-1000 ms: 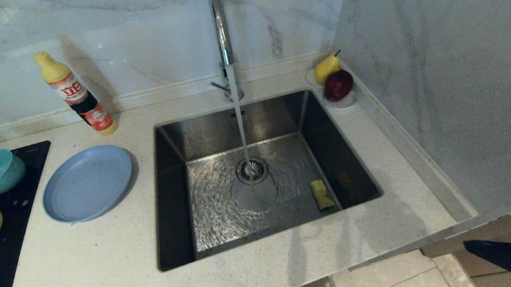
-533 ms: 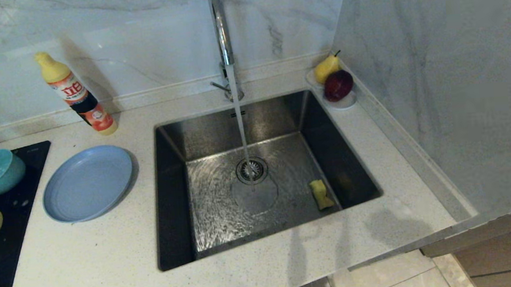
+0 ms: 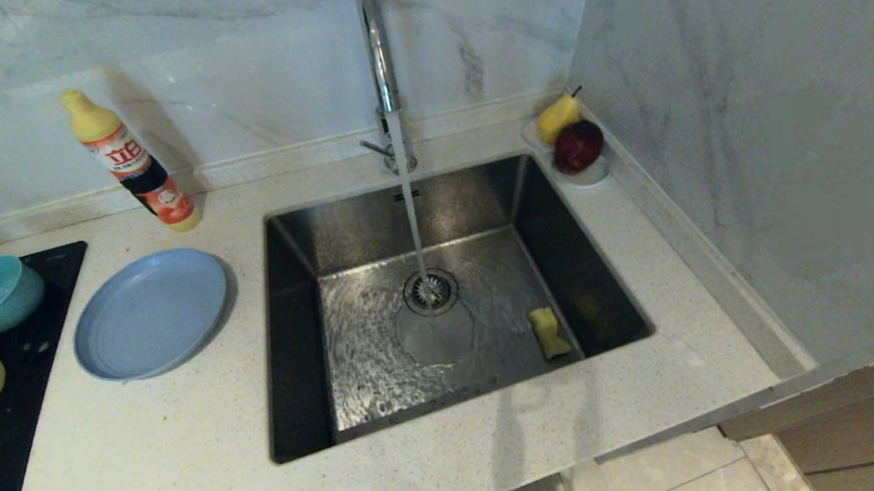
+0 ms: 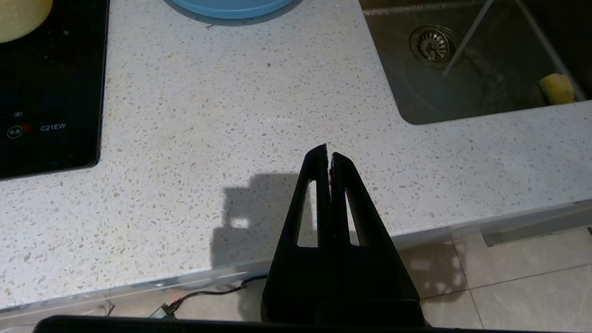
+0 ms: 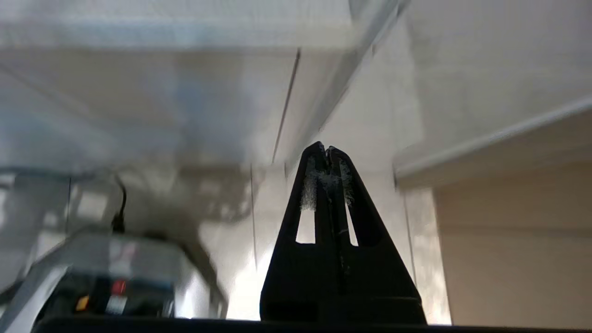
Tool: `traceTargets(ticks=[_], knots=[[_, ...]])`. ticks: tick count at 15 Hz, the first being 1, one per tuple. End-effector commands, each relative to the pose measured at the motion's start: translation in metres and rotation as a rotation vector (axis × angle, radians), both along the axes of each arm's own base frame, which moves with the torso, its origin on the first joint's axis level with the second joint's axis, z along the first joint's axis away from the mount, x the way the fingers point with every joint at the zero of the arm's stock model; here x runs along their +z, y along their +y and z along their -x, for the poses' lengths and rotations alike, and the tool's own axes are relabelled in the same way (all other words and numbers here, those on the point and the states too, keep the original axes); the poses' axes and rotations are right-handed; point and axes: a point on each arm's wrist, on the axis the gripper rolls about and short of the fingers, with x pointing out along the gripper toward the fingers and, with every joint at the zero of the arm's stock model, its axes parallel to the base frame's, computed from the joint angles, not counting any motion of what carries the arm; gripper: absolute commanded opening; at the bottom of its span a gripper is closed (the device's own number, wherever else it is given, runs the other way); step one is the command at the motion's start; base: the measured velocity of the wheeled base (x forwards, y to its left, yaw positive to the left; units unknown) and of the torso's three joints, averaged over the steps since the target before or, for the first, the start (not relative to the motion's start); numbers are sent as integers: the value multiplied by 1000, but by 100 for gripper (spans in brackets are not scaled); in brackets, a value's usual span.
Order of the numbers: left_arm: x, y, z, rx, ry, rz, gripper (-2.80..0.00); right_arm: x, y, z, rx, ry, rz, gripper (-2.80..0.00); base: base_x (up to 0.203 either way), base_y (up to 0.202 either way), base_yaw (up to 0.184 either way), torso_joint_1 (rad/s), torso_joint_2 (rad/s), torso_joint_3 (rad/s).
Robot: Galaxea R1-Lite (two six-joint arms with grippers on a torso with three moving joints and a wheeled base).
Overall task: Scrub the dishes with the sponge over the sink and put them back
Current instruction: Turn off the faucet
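Nothing held — the left gripper [image 4: 329, 155] and right gripper [image 5: 327, 150] are both closed and empty; the plate [image 3: 150, 312] and bowls sit on the counter's left edge, the sponge [image 3: 548, 332] by the sink's [image 3: 290, 232] right wall — whether any scrubbing remains, I cannot tell.

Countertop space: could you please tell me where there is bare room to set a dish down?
The countertop is bare in front of the grey-blue plate, between the black hob and the sink. A narrower bare strip runs right of the sink. Crowded: the saucer with fruit at the back right, and the detergent bottle behind the plate.
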Motion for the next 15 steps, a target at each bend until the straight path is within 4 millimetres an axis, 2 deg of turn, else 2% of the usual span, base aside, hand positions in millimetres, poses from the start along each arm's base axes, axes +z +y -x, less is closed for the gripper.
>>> traceTargets(ticks=[1, 5, 15], knots=[[0, 0, 0, 1, 1, 1, -280, -7, 0, 12, 15, -144, -2, -280, 0, 0, 0, 0, 0, 0], [0, 0, 0, 1, 1, 1, -280, -12, -1, 10, -23, -127, -115, -280, 0, 0, 0, 0, 0, 0], [0, 0, 0, 1, 1, 2, -280, -12, -1, 10, -29, -127, -139, -280, 0, 0, 0, 0, 0, 0]])
